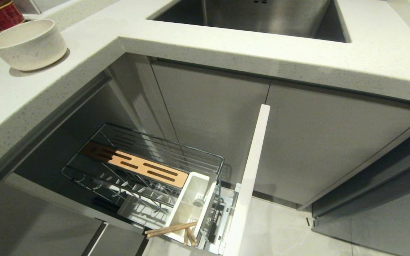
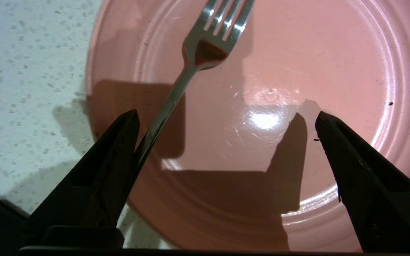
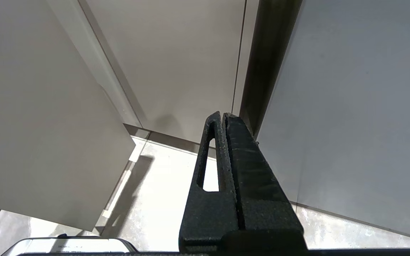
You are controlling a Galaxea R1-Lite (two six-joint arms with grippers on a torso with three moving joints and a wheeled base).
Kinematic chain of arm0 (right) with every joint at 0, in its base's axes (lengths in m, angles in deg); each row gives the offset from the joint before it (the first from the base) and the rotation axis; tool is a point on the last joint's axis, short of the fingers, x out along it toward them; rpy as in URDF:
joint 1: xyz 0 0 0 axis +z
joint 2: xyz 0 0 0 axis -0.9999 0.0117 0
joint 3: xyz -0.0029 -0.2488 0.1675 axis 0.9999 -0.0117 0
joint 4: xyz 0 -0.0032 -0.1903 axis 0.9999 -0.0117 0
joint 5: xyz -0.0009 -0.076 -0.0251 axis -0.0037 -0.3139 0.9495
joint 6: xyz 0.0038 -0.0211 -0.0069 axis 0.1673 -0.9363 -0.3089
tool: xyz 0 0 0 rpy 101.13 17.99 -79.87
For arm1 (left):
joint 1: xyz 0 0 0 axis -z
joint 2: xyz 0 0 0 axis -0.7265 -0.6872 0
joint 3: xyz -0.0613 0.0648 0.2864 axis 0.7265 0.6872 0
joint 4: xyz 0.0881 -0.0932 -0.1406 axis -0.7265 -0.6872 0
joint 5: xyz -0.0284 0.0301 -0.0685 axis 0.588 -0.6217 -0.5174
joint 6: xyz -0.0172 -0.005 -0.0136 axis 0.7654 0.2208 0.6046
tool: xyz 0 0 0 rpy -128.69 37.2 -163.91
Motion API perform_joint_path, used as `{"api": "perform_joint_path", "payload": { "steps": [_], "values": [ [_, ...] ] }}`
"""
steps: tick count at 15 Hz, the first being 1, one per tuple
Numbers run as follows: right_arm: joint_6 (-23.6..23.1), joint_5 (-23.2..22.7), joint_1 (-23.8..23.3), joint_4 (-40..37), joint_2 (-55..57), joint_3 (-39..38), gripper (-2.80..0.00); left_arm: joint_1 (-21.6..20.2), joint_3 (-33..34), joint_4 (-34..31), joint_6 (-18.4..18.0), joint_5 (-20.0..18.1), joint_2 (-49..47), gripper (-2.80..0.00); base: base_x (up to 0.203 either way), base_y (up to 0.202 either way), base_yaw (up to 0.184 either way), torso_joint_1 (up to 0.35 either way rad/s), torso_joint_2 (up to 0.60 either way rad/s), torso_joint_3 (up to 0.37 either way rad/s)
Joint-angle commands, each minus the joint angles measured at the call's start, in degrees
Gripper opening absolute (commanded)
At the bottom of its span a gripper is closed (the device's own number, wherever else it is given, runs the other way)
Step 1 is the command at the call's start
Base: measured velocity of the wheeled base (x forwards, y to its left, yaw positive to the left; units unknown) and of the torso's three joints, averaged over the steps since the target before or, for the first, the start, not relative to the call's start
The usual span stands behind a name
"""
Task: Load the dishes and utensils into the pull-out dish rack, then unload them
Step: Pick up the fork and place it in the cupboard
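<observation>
One plate [image 2: 262, 89], one fork [image 2: 205, 46], one bowl [image 1: 29, 44], a few chopsticks [image 1: 171, 229].

The left tool [image 2: 226, 121] points down, its two dark fingers [image 2: 116, 153] spread wide with a broad gap between the tips. Nothing is gripped between them; one finger lies close alongside a slim handle, and whether they touch cannot be told. The right tool [image 3: 222, 119] hangs low by the cabinet fronts, aimed forward and slightly downward along them, its fingers [image 3: 240, 170] pressed flat together with nothing between. Neither arm shows in the head view.
</observation>
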State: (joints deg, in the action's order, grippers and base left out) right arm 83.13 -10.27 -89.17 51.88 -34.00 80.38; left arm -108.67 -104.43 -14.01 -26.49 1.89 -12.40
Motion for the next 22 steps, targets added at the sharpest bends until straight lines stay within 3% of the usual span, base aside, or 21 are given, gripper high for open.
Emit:
{"api": "perform_joint_path", "payload": {
  "steps": [1,9,11,12,22],
  "values": [
    [0.01,0.00,0.02,0.06,0.05,-1.50,-2.80,1.01,0.38,-1.07,-0.09,-0.25,0.55,0.00,0.000,0.000,0.000,0.000,0.00,0.000],
    [0.00,0.00,0.02,0.06,0.05,-1.50,-2.80,3.30,0.77,-3.77,0.45,0.05,2.74,0.00,0.000,0.000,0.000,0.000,0.00,0.000],
    [0.04,0.00,0.02,0.06,0.05,-1.54,-2.80,3.29,1.79,-3.45,0.37,1.74,2.81,0.00,0.000,0.000,0.000,0.000,0.00,0.000],
    [0.03,0.00,0.02,0.03,0.05,-1.50,-2.80,3.36,1.81,-3.24,0.45,2.50,2.74,-2.77,0.000,0.000,0.000,0.000,0.00,0.000],
    [-0.01,0.00,0.02,0.06,0.05,-1.50,-2.80,3.37,1.49,-3.15,0.45,3.93,2.39,-2.80,0.000,0.000,0.000,0.000,0.00,0.000]
  ]
}}
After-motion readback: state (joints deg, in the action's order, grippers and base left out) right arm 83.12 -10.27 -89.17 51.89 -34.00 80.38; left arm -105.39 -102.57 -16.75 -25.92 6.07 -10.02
